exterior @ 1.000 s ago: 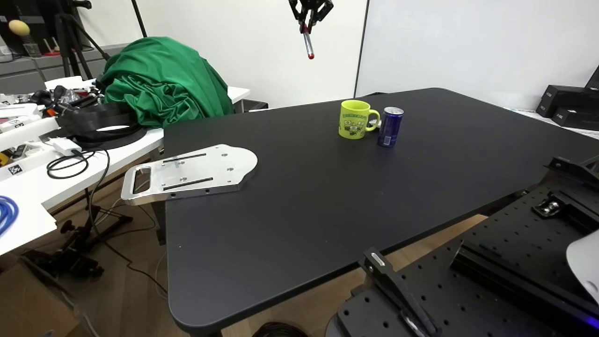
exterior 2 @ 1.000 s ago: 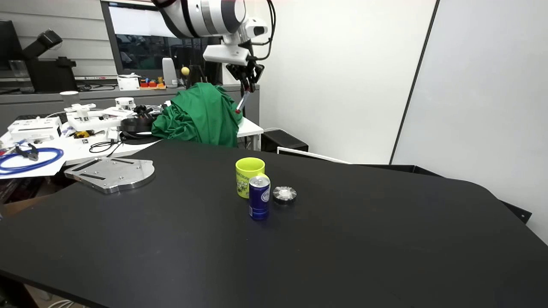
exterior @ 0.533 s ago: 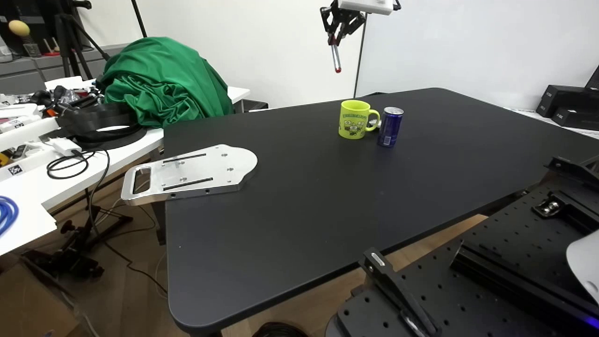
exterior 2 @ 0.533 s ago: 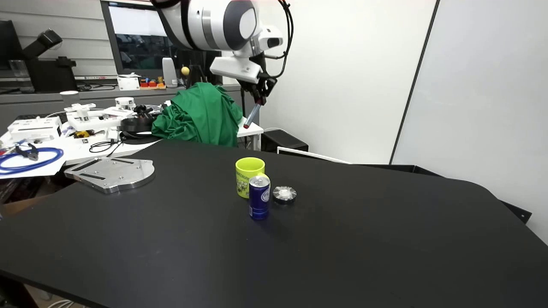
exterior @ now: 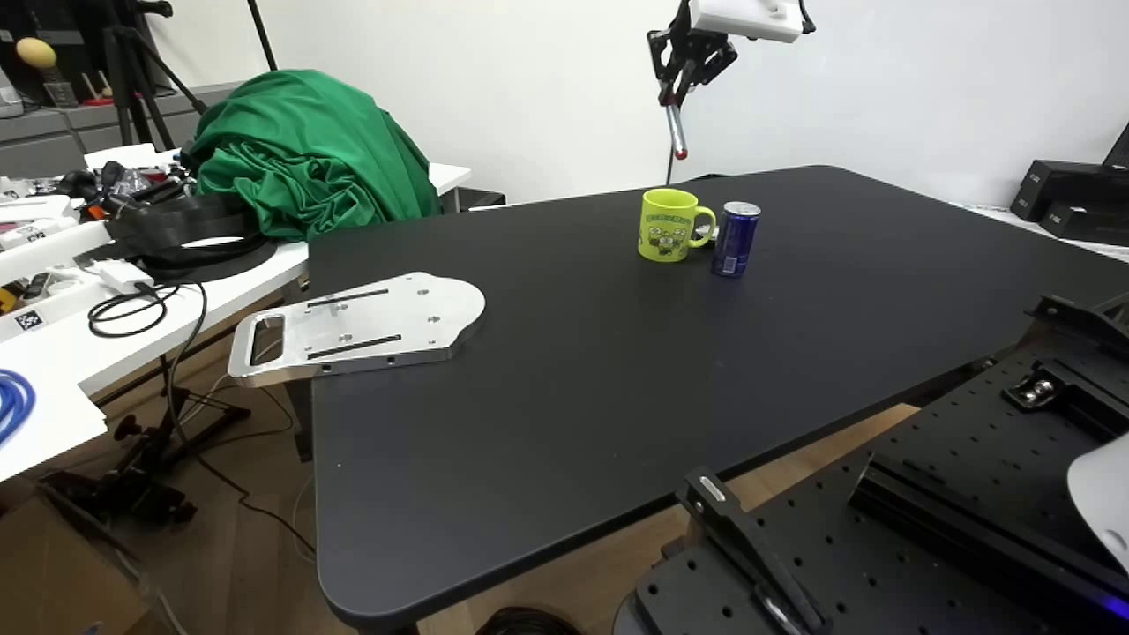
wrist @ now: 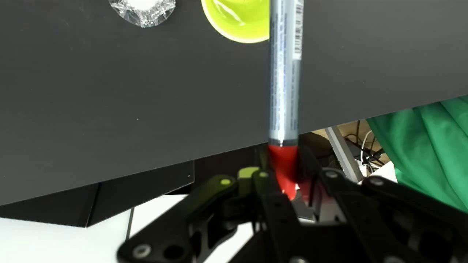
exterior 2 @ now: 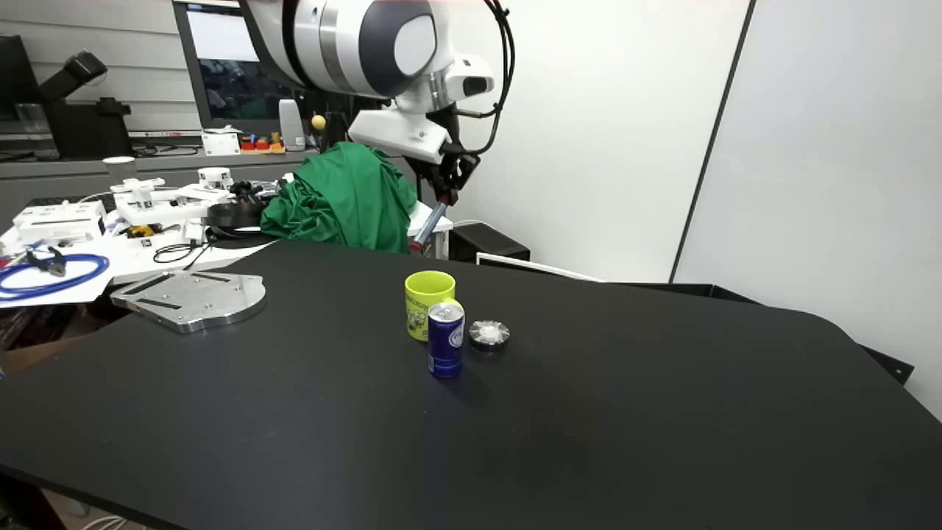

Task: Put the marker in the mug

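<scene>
My gripper [exterior: 673, 95] is shut on the marker [exterior: 677, 132], a thin grey stick with red ends. The fingers grip its upper red end, and its lower red tip points down, slightly tilted. It also shows in an exterior view [exterior 2: 430, 224] and in the wrist view [wrist: 284, 84]. The yellow-green mug [exterior: 661, 231] stands upright on the table in both exterior views [exterior 2: 421, 302], with its handle towards the blue can. The gripper and marker hang above table height, apart from the mug. In the wrist view part of the mug's inside [wrist: 237, 20] shows beside the marker, which hides its right part.
A dark blue can [exterior 2: 445, 346] stands close beside the mug's handle. A round disc with a clear wrapped top [exterior 2: 489, 335] lies near them. A silver metal plate [exterior: 388, 322] lies at the edge of the black table [exterior: 547, 423]. Green cloth [exterior: 317, 159] covers something on a side table.
The gripper with the marker has moved right and down in an exterior view and mostly down in an exterior view, nearer the mug. The mug and can have not moved.
</scene>
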`<state>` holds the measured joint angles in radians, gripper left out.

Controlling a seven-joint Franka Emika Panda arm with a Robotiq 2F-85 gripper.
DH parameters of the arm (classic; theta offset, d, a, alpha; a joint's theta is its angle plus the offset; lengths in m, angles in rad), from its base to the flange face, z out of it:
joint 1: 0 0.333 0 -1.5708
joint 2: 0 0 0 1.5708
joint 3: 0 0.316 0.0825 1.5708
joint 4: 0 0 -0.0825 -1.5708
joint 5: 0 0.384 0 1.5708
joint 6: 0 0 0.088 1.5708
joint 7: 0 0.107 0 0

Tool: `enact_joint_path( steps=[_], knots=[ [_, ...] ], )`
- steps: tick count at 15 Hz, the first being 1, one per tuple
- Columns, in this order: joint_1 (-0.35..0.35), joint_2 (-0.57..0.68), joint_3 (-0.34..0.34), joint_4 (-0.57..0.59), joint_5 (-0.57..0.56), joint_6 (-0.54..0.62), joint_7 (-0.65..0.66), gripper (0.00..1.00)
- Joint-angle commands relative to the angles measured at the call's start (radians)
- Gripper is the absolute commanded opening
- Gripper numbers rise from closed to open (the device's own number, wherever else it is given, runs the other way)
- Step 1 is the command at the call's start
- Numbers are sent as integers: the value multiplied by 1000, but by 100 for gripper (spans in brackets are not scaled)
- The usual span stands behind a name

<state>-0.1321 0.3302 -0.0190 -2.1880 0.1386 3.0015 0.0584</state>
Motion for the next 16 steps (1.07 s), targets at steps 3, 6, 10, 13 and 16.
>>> enact_joint_path(
  steps=[3,6,10,13,16],
  knots=[
    [-93,1,87,-14,95,47,-60,5],
    [-126,30,123,5,120,74,-75,5],
    [-133,65,136,9,111,127,-71,5],
    [-123,96,128,18,101,171,-62,5],
    [-117,121,122,26,98,201,-58,5]
  ],
)
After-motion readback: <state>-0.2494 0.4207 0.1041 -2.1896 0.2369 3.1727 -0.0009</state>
